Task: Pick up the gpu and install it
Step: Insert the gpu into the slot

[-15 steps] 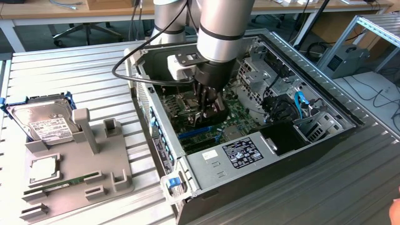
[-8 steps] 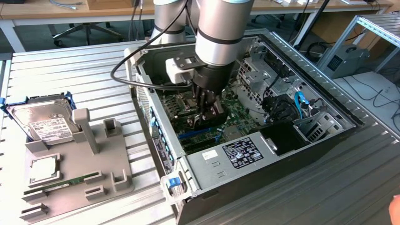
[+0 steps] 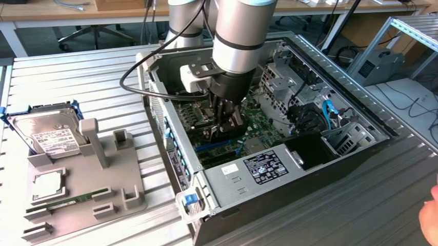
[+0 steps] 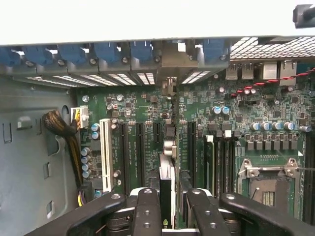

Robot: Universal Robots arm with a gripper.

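The gpu (image 4: 167,164) is seen edge-on in the wrist view, a thin card standing upright over the motherboard (image 4: 266,113) between two of its black expansion slots. Its metal end (image 4: 170,86) reaches toward the rear slot openings. My gripper (image 4: 170,201) is shut on the card's upper edge, with one black finger (image 4: 146,209) on each side. In the exterior view my gripper (image 3: 224,128) is deep inside the open computer case (image 3: 342,164), just above the board, and the arm hides most of the card.
A white slot (image 4: 105,152), a cable bundle (image 4: 61,128) and the CPU socket (image 4: 266,182) flank the card. Outside the case, a hard drive (image 3: 48,133) and a memory stick (image 3: 68,200) rest on a grey fixture (image 3: 102,205). A person's hand (image 3: 430,215) shows at the exterior view's right edge.
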